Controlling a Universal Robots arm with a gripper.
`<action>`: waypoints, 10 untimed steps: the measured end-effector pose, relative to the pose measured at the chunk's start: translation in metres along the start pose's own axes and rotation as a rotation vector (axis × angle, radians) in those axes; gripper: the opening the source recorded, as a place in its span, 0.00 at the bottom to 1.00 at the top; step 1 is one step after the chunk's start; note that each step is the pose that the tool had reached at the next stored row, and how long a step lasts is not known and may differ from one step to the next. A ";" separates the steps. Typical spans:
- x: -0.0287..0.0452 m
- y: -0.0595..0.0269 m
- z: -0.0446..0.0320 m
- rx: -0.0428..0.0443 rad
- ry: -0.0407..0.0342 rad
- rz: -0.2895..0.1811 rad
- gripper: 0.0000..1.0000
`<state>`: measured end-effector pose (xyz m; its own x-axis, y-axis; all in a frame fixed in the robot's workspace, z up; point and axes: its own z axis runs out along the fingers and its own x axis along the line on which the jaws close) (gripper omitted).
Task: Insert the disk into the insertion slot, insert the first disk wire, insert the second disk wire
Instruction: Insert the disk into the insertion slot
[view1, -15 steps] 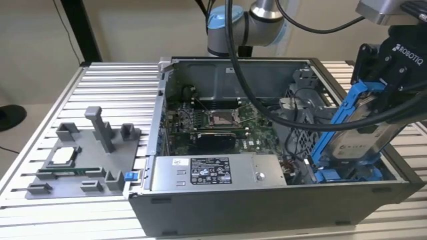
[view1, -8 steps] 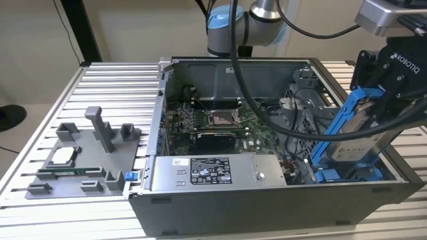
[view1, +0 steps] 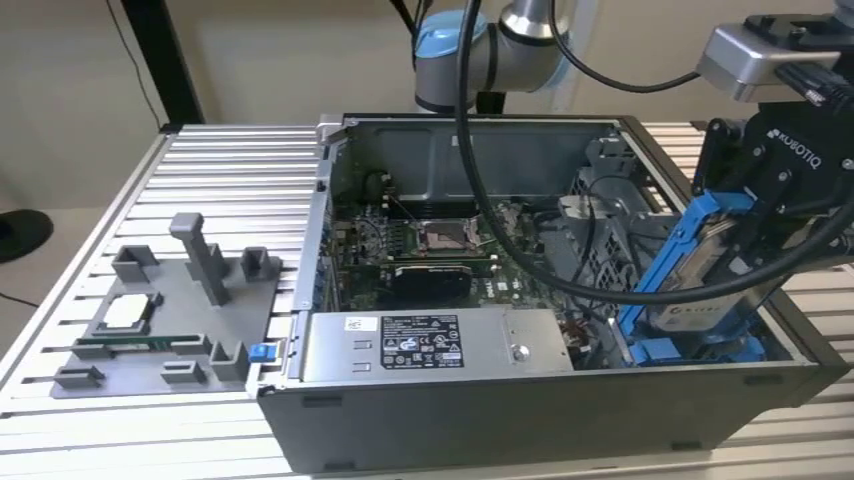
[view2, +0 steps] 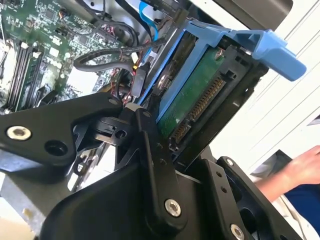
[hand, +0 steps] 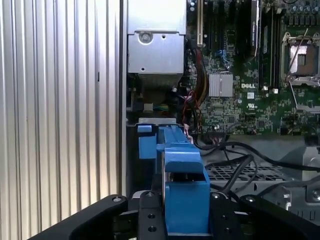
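Note:
My gripper (view1: 747, 225) is shut on the disk (view1: 694, 270), a silver-grey drive in a bright blue carrier frame. The disk hangs tilted over the front corner of the open computer case (view1: 534, 420) at the exterior view's right. Its lower end reaches the blue clips of the insertion slot (view1: 674, 350). In the second wrist view the disk (view2: 192, 100) shows its green board and connector between my black fingers (view2: 150, 135). In the first wrist view the blue carrier (hand: 185, 190) points down at the insertion slot (hand: 152, 140). A blue cable (view2: 149, 20) and black cables (view2: 100, 57) lie beside the bay.
A silver power-supply box (view1: 427, 345) sits at the case front, with the processor socket (view1: 441, 237) behind it. Thick black cables (view1: 534, 255) hang across the case. A grey fixture (view1: 160, 320) stands on the ribbed table. A person's hand (view2: 300, 167) is near the case.

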<state>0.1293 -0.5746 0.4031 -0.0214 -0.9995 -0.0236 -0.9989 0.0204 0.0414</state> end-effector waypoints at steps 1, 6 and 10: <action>0.0000 0.0000 0.0013 0.0000 -0.0001 0.000 0.00; 0.0001 -0.0001 0.0031 0.0000 -0.0001 0.001 0.00; 0.0001 -0.0001 0.0031 0.0000 -0.0003 0.001 0.00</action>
<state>0.1292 -0.5746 0.4000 -0.0225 -0.9995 -0.0238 -0.9989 0.0215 0.0415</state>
